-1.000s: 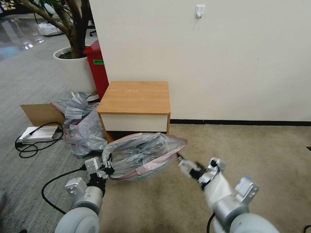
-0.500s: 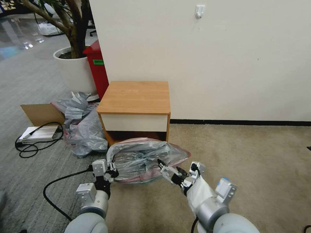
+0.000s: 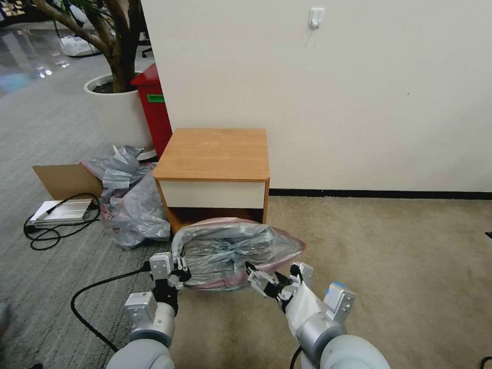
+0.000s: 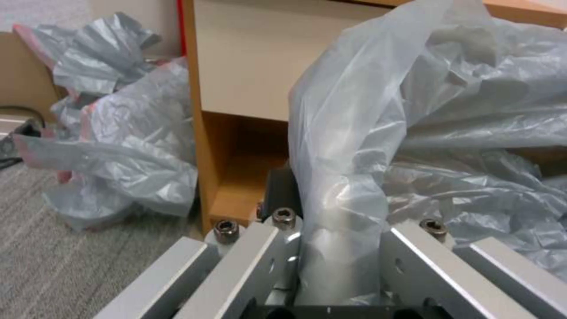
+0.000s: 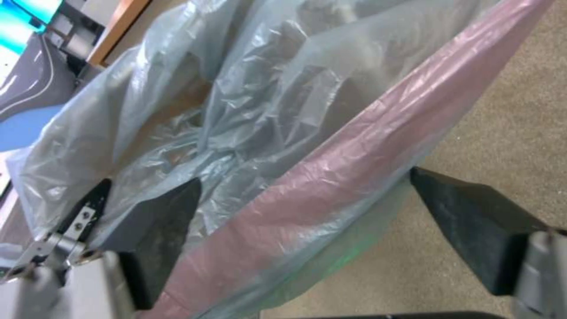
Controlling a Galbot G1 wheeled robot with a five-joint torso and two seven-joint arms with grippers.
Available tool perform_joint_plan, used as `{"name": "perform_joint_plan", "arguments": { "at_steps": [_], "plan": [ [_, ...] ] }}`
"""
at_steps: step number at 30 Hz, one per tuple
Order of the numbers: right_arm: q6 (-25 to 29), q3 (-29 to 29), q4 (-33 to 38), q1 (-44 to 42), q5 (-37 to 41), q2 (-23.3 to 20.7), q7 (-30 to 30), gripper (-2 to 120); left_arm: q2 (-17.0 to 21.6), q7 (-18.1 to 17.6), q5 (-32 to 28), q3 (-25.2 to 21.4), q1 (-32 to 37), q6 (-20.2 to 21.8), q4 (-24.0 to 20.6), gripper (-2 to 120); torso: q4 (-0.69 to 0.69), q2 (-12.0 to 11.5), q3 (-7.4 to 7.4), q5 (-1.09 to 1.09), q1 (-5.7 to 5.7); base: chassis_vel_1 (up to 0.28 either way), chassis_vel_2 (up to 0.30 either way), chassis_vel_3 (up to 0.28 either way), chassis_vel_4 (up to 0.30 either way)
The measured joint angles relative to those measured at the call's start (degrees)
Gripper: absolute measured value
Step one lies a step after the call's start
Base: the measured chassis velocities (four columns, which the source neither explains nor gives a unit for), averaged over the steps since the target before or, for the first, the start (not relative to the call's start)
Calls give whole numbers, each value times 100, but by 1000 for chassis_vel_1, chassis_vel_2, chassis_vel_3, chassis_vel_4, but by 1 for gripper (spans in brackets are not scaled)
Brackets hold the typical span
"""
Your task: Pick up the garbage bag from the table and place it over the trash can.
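Against the pale wall stands the table [image 3: 212, 154], its orange-brown top bare, with a heap of spare grey bags [image 3: 128, 205] on the floor to its left. Directly in front of it, low over the carpet, the garbage bag [image 3: 230, 251] is spread wide, mouth up and pink rim band showing; the trash can cannot be made out under the plastic, so whether the bag already sits over it is unclear. At the bag's left edge the left gripper [image 3: 177, 269] is clamped on a bunched fold of the film, which runs up between its fingers in the left wrist view. Within 1 second the right gripper [image 3: 262, 281] has moved away from the far right corner and swung inward; its jaws now gape wide, straddling the pink band [image 5: 354, 168] on the near rim. That reads as a regrasp to tug the rim into place.
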Motion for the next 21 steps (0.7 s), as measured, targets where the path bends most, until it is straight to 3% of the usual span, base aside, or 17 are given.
{"name": "perform_joint_plan", "arguments": {
  "at_steps": [8, 16, 20, 21],
  "plan": [
    [12, 10, -40, -26, -121, -4, 5, 65, -3, 2, 4, -8, -6, -5, 38, 3, 0, 0, 1, 0, 0, 0, 0, 0, 0],
    [45, 25, 25, -72, -327, -37, -3, 32, -31, -1, 6, -34, -18, -7, 139, 3, 0, 0, 0, 0, 0, 0, 0, 0, 0],
    [57, 27, 25, -79, -362, -43, -9, 24, -36, -6, 10, -37, -25, -6, 171, 3, 0, 0, 0, 0, 0, 0, 0, 0, 0],
    [67, 29, 24, -94, -401, -48, -20, 17, -39, -19, 15, -46, -34, 2, 215, 3, 0, 0, 0, 0, 0, 0, 0, 0, 0]
  ]
}}
